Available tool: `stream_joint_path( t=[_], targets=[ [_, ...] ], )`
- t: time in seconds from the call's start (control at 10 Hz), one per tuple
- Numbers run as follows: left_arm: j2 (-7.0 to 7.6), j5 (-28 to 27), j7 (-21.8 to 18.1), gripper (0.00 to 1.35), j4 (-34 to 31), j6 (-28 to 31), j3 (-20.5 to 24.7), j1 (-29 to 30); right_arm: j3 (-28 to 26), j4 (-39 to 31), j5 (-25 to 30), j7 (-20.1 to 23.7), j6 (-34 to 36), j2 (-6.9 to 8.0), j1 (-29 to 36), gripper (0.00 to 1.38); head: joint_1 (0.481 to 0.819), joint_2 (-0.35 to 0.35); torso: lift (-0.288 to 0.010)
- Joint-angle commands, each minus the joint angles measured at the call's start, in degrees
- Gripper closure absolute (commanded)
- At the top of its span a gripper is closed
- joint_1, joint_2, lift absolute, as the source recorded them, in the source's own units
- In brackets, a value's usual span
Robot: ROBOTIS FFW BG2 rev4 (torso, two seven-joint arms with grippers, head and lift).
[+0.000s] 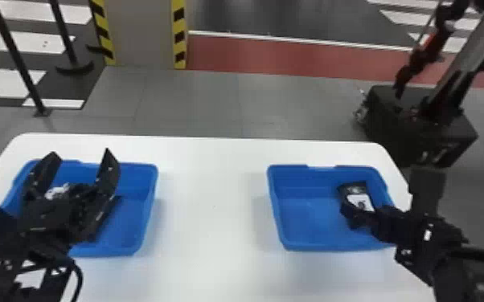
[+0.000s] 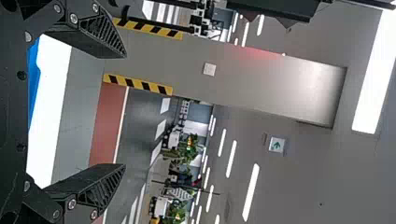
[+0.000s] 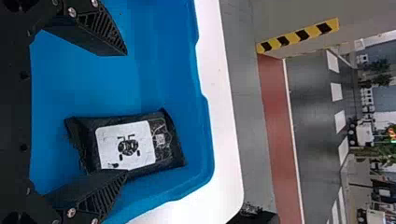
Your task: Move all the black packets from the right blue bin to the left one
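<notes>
Looks well along, perhaps down to the last transfer. Can count one black packet (image 3: 123,144) in the right blue bin (image 1: 313,213), low on the right of the head view — lying label up towards the bin's far right corner. Can't rule out another, with part of the bin's floor covered by the right gripper (image 3: 126,112). Left to do, by this reckoning: pinch that packet, lift it clear and carry it over the white table (image 1: 213,209) to the left blue bin (image 1: 138,209), at the lower left of the head view.

Can make out a whitish patch (image 1: 57,192) in there among dark shapes, possibly a label on a delivered packet — can't confirm any tally.

See the right gripper down at its bin, fingers spread wide, clamped on nothing, one overlapping the packet's edge in the wrist view; can't judge contact. See the left gripper (image 1: 80,153) over the left bin, likewise wide open and empty.
</notes>
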Motion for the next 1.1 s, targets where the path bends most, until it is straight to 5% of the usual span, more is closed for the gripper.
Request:
stream_joint_path(
  t=[0.0, 0.2, 0.7, 1.0],
  targets=[
    [-0.14, -0.10, 0.00, 0.21, 0.00, 0.04, 0.00, 0.00, 0.06, 6.80, 1.16, 0.20, -0.02, -0.45, -4.30, 0.14, 0.695, -0.143, -0.110],
    [-0.49, -0.28, 0.00, 0.21, 0.00, 0.74, -0.18, -0.28, 0.06, 15.80, 6.17, 3.36, -0.02, -1.33, -11.61, 0.13, 0.695, -0.159, -0.110],
    [-0.49, -0.36, 0.00, 0.21, 0.00, 0.60, 0.00, -0.14, 0.06, 18.89, 6.79, 2.05, 1.11, -0.72, -12.45, 0.13, 0.695, -0.178, -0.110],
    [-0.23, -0.36, 0.00, 0.21, 0.00, 0.89, -0.09, 0.00, 0.06, 8.06, 5.64, -3.67, 3.50, 3.33, -6.55, 0.13, 0.695, -0.171, -0.110]
  ],
)
